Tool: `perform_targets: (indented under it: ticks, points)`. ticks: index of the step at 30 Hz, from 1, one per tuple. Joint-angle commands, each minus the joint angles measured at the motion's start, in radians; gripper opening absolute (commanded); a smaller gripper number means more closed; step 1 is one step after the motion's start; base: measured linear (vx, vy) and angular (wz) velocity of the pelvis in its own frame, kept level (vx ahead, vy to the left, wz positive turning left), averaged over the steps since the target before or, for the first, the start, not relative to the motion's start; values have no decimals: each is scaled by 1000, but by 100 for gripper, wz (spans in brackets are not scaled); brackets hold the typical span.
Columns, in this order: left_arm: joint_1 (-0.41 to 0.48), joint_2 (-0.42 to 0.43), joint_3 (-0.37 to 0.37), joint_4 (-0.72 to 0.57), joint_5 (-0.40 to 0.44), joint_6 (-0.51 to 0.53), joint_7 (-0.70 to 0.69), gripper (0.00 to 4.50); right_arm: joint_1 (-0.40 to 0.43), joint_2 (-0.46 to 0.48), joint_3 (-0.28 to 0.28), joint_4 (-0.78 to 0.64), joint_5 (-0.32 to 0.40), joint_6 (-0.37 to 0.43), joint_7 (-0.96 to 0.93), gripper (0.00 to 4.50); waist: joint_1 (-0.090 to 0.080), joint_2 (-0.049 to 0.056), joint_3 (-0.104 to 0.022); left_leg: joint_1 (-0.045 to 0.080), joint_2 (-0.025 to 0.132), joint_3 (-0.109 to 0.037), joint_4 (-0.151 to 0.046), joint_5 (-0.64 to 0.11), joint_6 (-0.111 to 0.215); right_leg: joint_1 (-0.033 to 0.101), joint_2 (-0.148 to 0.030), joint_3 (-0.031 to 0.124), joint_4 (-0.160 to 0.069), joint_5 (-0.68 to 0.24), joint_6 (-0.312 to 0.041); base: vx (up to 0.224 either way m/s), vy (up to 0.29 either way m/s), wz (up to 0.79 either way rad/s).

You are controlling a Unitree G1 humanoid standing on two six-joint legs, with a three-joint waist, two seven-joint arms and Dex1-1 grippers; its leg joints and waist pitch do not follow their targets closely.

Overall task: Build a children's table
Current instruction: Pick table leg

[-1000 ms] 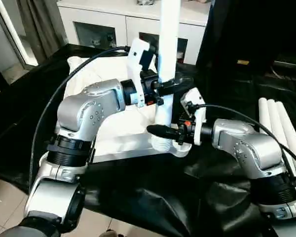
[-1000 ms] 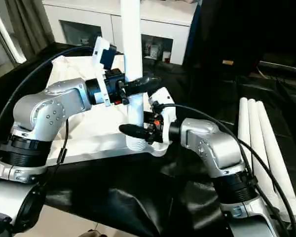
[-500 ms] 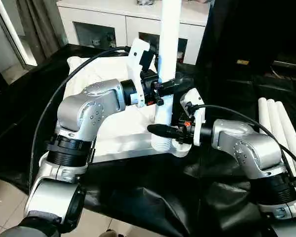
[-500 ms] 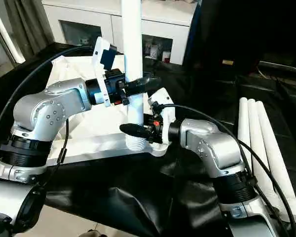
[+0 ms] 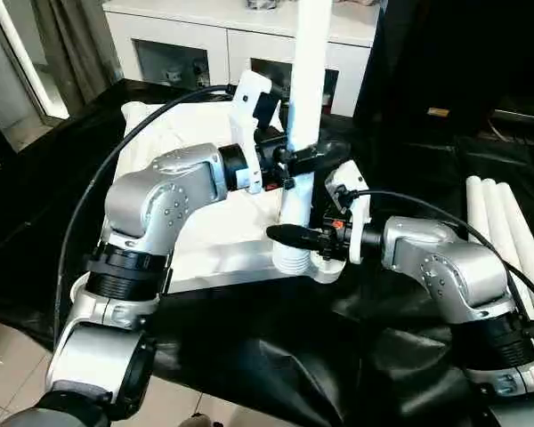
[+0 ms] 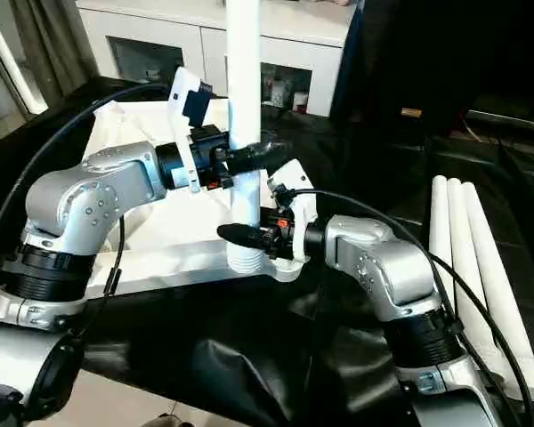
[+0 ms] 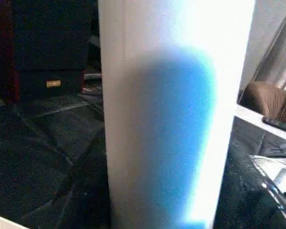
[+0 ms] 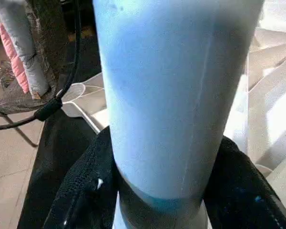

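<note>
- While I steady the upright leg (image 5: 304,80), its ribbed foot is held beside the corner socket (image 5: 313,264) of the table top (image 5: 215,233), which lies flat on the black sheet (image 5: 249,347); that socket is my landmark.
- My left gripper (image 5: 304,159) sits well above the socket, its black fingers on either side of the tube; whether they press on it or stand a little slack I cannot tell.
- My right gripper (image 5: 289,236) sits just above the socket, fingers around the tube's lower end; how firmly they clasp it I cannot tell either.
- I judge the leg light, hollow and stiff; smooth plastic, so likely slippery under hard fingers; long enough to lever hard on the socket if it tips.
- Best hold, I think: one grip low by the socket to guide, one higher to keep it plumb; press straight down.
- Three spare legs (image 5: 503,233) lie together on the sheet, well to the right of the socket.
</note>
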Motion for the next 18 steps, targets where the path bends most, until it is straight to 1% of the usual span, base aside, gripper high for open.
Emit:
perform_targets:
  ticks: [1, 3, 4, 5, 6, 7, 8, 9, 10, 11, 12, 13, 14, 16, 17, 18]
  points:
    - [7, -11, 26, 20, -8, -13, 10, 294, 3, 6, -31, -6, 1, -15, -20, 191, -1, 3, -80, 17, 32, -19, -59, -72, 2, 63, -70, 45, -65, -24, -228, 0, 0, 0]
    - [7, -28, 48, 34, -8, -55, 20, 316, 8, 13, -44, -8, 3, -22, -33, 191, 0, 1, -80, 17, 31, -20, -59, -75, 2, 65, -71, 45, -66, -27, -227, 0, 0, 0]
    - [3, -44, 70, 48, -10, -97, 30, 329, 9, 20, -56, -8, 8, -27, -42, 191, 1, 6, -81, 16, 32, -21, -59, -76, 1, 65, -72, 45, -65, -27, -227, 0, 0, 0]
    - [3, -47, 74, 51, -10, -105, 32, 336, 10, 21, -59, -8, 9, -27, -44, 191, 0, 3, -81, 16, 32, -21, -59, -80, 1, 66, -71, 45, -66, -22, -227, 0, 0, 0]
    - [3, -47, 74, 51, -10, -105, 32, 342, 10, 21, -59, -8, 9, -27, -44, 191, 0, 2, -82, 16, 32, -22, -59, -75, 3, 67, -71, 44, -64, -14, -228, 0, 0, 0]
    - [-7, -92, 145, 84, -43, -205, 46, 349, 9, 42, -94, -6, 25, -41, -71, 191, 1, 4, -82, 16, 32, -22, -59, -76, 4, 66, -71, 44, -64, -14, -227, 0, 0, 0]
    - [-10, -110, 173, 95, -59, -239, 49, 353, 9, 49, -107, -5, 30, -47, -81, 191, 1, 4, -80, 14, 29, -21, -58, -80, 5, 66, -72, 44, -68, -15, -232, 0, 0, 0]
    - [-14, -133, 213, 106, -87, -275, 58, 353, 7, 60, -124, -2, 36, -57, -96, 191, 0, 3, -82, 14, 29, -21, -58, -82, 7, 68, -73, 44, -69, -15, -237, 0, 0, 0]
    - [-18, -160, 260, 117, -122, -306, 72, 355, 4, 72, -143, 2, 39, -70, -116, 191, 2, 4, -82, 14, 30, -21, -58, -89, 4, 67, -75, 43, -68, -18, -243, 0, 0, 0]
    - [-19, -179, 293, 118, -152, -314, 80, 355, 1, 80, -156, 6, 39, -81, -133, 191, 2, 4, -83, 16, 33, -22, -59, -96, 4, 66, -74, 43, -67, -16, -248, 0, 0, 0]
    - [-19, -179, 293, 118, -152, -314, 80, 355, 1, 80, -156, 6, 39, -81, -133, 191, 1, 3, -82, 16, 33, -22, -59, -99, 3, 67, -73, 43, -65, -13, -248, 0, 0, 0]
    - [-19, -201, 339, 113, -199, -314, 100, 355, -2, 91, -178, 17, 33, -103, -163, 191, -1, 5, -81, 17, 33, -22, -61, -105, 3, 65, -71, 42, -66, -22, -240, 0, 0, 0]
    - [-19, -208, 355, 111, -214, -319, 107, 355, -3, 95, -188, 22, 30, -112, -176, 191, -2, 4, -80, 17, 32, -20, -60, -108, 3, 64, -72, 43, -69, -31, -241, 0, 0, 0]
    - [-11, -198, 358, 101, -217, -324, 89, 355, -2, 99, -211, 32, 13, -138, -211, 190, -1, 5, -81, 18, 31, -20, -60, -103, 1, 63, -71, 43, -69, -38, -236, 0, 0, 0]
    - [2, -170, 328, 89, -184, -323, 57, 355, 1, 90, -217, 40, -11, -156, -234, 190, -2, 5, -81, 19, 31, -20, -61, -102, 2, 62, -69, 43, -69, -44, -229, 0, 0, 0]
    - [6, -162, 318, 85, -174, -323, 47, 355, 2, 87, -218, 42, -18, -161, -240, 190, -3, 7, -80, 19, 32, -21, -62, -94, -1, 60, -68, 43, -68, -51, -215, 0, 0, 0]
